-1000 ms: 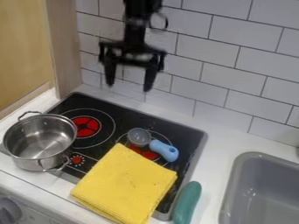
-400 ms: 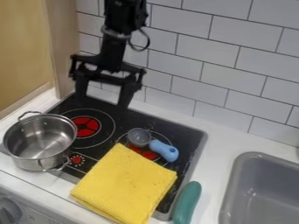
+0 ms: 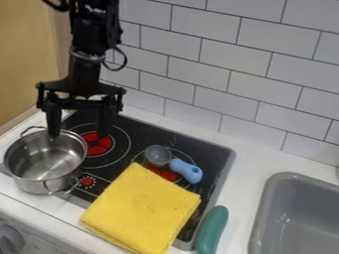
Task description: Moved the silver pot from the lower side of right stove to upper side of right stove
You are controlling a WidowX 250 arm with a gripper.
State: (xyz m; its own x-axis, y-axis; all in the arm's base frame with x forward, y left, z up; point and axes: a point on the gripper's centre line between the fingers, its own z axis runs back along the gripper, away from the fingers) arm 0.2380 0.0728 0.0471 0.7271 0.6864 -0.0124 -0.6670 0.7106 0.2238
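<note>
In the camera view, the tool (image 3: 79, 133) hangs above the rear left of the stove (image 3: 142, 136), its two fingers spread wide with nothing between them. One finger overlaps the far rim of the silver pot (image 3: 45, 168) in the picture; whether it touches, I can't tell. The pot stands upright and empty at the stove's front left corner, seemingly partly on the desk (image 3: 248, 163). That sits awkwardly with the wording about a right stove, as this is the left side here.

I'd call this the approach, with the grasp still to do. The next move likely calls for lining the fingers up across the rim or at the far handle (image 3: 33, 129), lowering, closing, then shifting the pot toward the rear by the red burner (image 3: 99, 143).

As for edges, the wooden panel (image 3: 27, 49) rises behind the pot on the left, and the tiled wall (image 3: 265, 59) bounds the rear, so I'd keep the carry short of both. The yellow cloth (image 3: 142, 211) lies just beside the near handle (image 3: 64, 187) and could snag it. The blue-handled scoop (image 3: 185, 170) sits farther right; the open room is around the rear left burner.
</note>
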